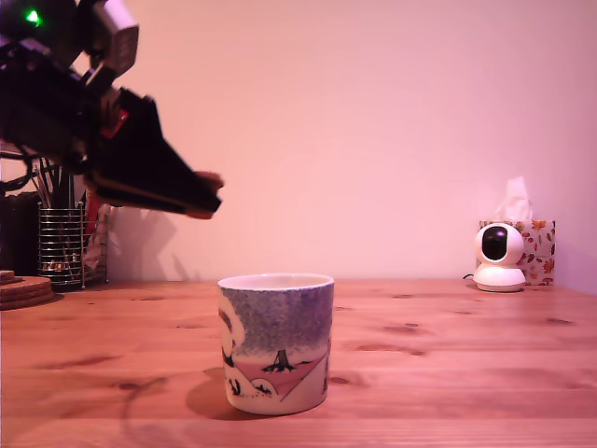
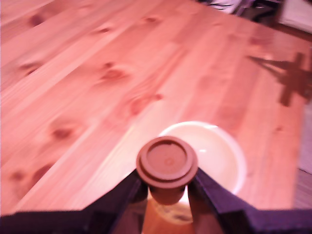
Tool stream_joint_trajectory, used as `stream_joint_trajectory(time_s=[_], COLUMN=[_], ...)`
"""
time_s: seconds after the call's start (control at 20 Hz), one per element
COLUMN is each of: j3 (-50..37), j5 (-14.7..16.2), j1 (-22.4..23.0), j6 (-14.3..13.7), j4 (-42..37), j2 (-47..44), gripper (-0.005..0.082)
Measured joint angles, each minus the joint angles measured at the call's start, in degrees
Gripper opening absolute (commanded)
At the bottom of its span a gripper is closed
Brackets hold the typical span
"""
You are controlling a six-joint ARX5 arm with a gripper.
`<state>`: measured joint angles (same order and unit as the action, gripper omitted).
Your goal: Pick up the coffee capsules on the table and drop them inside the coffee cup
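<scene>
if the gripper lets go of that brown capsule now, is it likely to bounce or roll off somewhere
Probably not far. In the wrist view the brown capsule sits clamped between the gripper fingers with the coffee cup opening below and slightly beyond, so it may clip the rim. It looks small and light, with a round flanged rim, so on bare table it could roll.

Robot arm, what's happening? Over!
Gripper shut on brown plastic capsule. Above and beside painted ceramic cup, not over it yet. Nothing in the way.

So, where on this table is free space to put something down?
Bare wood lies between the coffee cup and the small white camera, and all along the front edge. The exterior view's left back corner is crowded: wire pen holder, cork coasters.
</scene>
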<state>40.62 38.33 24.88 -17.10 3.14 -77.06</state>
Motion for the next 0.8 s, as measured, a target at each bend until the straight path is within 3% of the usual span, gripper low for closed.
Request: stream_joint_trajectory(time_s=[0.25, 0.8], j3=[0.00, 0.00], j5=[0.15, -0.74], j1=[3.43, 8.74], j6=[-1.66, -2.62], j4=[-0.63, -0.96], j2=[0.07, 0.07], gripper=[0.0183, 0.0183])
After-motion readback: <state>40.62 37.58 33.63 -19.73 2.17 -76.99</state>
